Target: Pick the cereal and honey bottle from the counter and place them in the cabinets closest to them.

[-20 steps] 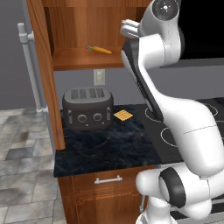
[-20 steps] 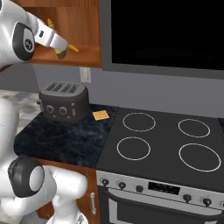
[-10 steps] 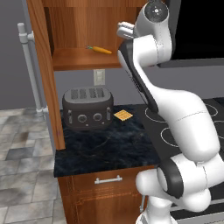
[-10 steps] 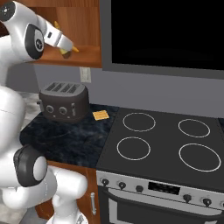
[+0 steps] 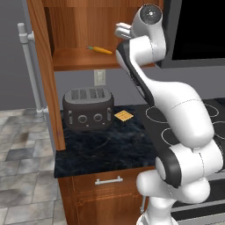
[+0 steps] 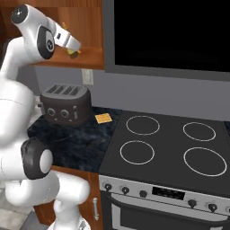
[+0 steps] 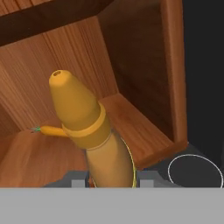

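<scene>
While the hand point(image 7: 111, 177) is closed tight on the honey bottle point(image 7: 89, 131), the bottle stands between its two dark finger tips with the pointed yellow cap aimed into the open cabinet point(image 7: 144, 65). Seen along the hand, the amber body rises from the bottom edge and the cap has a small hole at its tip. Behind the bottle, a small carrot point(image 7: 52, 130) with a green end lies on the wooden cabinet floor point(image 7: 131, 127).

From the right base view the hand point(image 6: 73, 48) is raised at the front of that cabinet's lower opening, a bit of yellow bottle point(image 6: 72, 51) showing beneath it. In the left base view the carrot point(image 5: 100, 49) lies on the cabinet floor just left of the arm's wrist.

Below on the dark counter point(image 5: 110, 151) stands a grey four-slot toaster point(image 5: 88, 108), and a small flat orange-yellow square point(image 5: 124, 115) lies just to its right. A stove point(image 6: 170, 146) with four ring burners adjoins the counter on the right. A wall outlet point(image 5: 99, 78) sits above the toaster.
</scene>
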